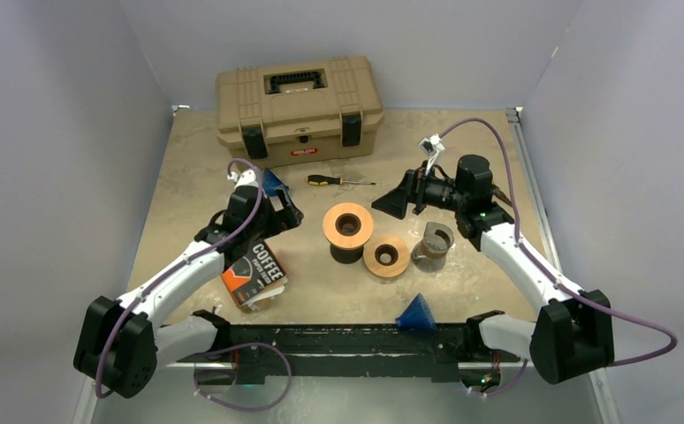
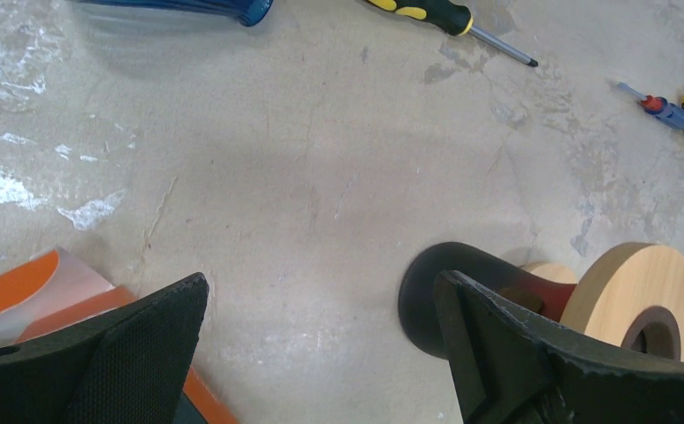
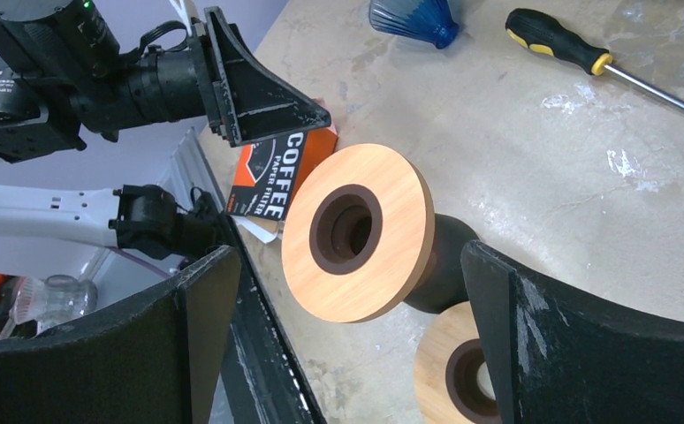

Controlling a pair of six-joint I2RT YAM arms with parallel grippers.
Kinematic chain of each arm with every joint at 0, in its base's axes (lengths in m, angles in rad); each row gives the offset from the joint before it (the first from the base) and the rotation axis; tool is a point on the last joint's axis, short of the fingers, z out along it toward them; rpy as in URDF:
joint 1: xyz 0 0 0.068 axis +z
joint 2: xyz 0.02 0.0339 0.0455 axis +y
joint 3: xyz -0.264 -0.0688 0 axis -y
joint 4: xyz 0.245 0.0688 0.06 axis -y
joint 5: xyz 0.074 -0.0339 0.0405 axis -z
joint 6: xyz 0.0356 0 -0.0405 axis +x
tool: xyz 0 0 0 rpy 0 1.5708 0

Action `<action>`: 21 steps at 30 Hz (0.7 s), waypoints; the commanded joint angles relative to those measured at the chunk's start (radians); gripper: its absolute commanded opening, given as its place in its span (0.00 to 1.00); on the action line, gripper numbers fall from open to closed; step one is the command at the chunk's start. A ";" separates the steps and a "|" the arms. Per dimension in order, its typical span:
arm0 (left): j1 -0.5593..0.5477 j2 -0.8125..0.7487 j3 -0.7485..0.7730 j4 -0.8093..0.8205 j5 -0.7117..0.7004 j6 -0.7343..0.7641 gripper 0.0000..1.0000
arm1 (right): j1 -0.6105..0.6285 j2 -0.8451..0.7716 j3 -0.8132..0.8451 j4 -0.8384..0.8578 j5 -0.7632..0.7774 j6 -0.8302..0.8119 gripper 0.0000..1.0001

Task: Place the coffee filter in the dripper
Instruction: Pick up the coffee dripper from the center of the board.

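**Grey booth: both pincers wide, filter pack flat on the table**

Grey walls close in a mottled beige table (image 1: 462, 291). At its far edge sits a tan toolbox (image 1: 299, 106), lid shut. In front of that lies a screwdriver (image 1: 338, 180) with a yellow-and-black handle.

Near the middle stands a dripper (image 1: 348, 228), a wooden ring on a dark base. A second dripper (image 1: 386, 256) sits just beside it, nearer the arms. A cup (image 1: 433, 240) stands right of the second one.

The filter pack (image 1: 253, 274), orange and black with "COFFEE" printed on it, lies flat to the left of the drippers. It is partly under the left arm. No loose filter shows in either dripper.

The left gripper (image 1: 287, 215) hangs over the far end of the pack, fingers spread wide and holding nothing. Its wrist view shows bare table between the fingers, the pack's orange corner under one and the dripper behind the other. One blue cone (image 1: 275, 183) lies just beyond this gripper; another blue cone (image 1: 417, 314) rests by the near rail.

The right gripper (image 1: 390, 205) hovers right of the dripper, aimed at it. Its jaws are also fully apart and empty, and its wrist view frames the wooden ring between them.
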 commanded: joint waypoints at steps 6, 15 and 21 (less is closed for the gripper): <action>0.009 0.073 0.087 0.146 -0.068 0.070 0.99 | -0.003 0.019 0.017 0.022 -0.031 -0.027 0.99; 0.010 0.056 0.091 0.278 -0.232 0.159 1.00 | -0.003 0.022 0.027 0.018 -0.025 -0.039 0.99; 0.016 0.105 0.112 0.322 -0.314 0.251 1.00 | -0.003 0.050 0.037 0.022 -0.039 -0.047 0.99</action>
